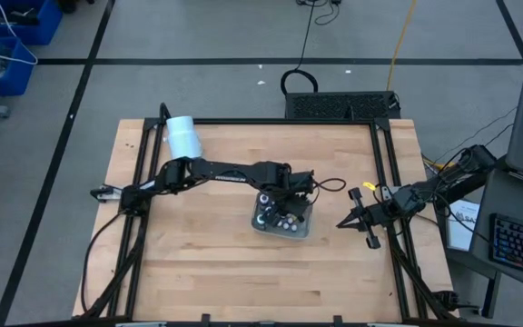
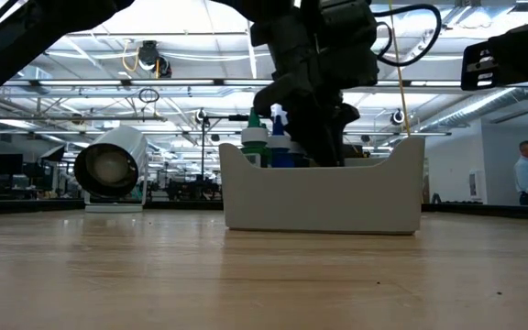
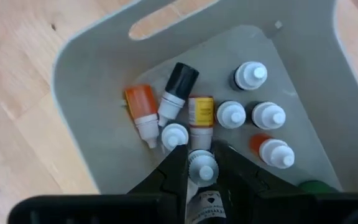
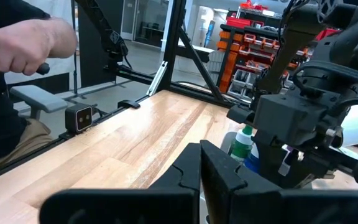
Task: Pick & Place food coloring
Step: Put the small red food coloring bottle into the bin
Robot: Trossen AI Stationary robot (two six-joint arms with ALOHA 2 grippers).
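- High view: the left hand (image 1: 285,207) hung over the grey tray (image 1: 263,224) near the middle of the wooden surface (image 1: 207,263), down among the food coloring bottles (image 1: 278,218) that stood packed inside it. The right hand (image 1: 360,221) waited well apart near the right frame rail, fingers clenched on nothing. A large white cylinder (image 1: 185,136) lay at the far left corner. The risk here: the bottles were crowded, so a lift could drag a neighbour along.
- Low view: the left arm dropped into the tray (image 2: 324,197), beside upright green and blue bottle tops (image 2: 266,139) showing over the rim. Any sideways pull could catch the arm or a bottle against the tray wall and shove the light tray across the surface.
- Left wrist view: the left hand (image 3: 201,163) was grasping one white-capped bottle (image 3: 202,169) by its narrow top, its fingers (image 3: 178,163) pinching either side. Tipped bottles lay touching just ahead of it, an orange one (image 3: 142,107), a dark one (image 3: 179,84) and a yellow-labelled one (image 3: 200,115). The hold looked shallow and the cap smooth, so the bottle might slip out or swing on the way up.
- Right wrist view: the right hand (image 4: 201,163) pointed toward the left arm and tray; a person's hand (image 4: 23,43) showed beyond the surface. Moving the right arm in early could bump the left.
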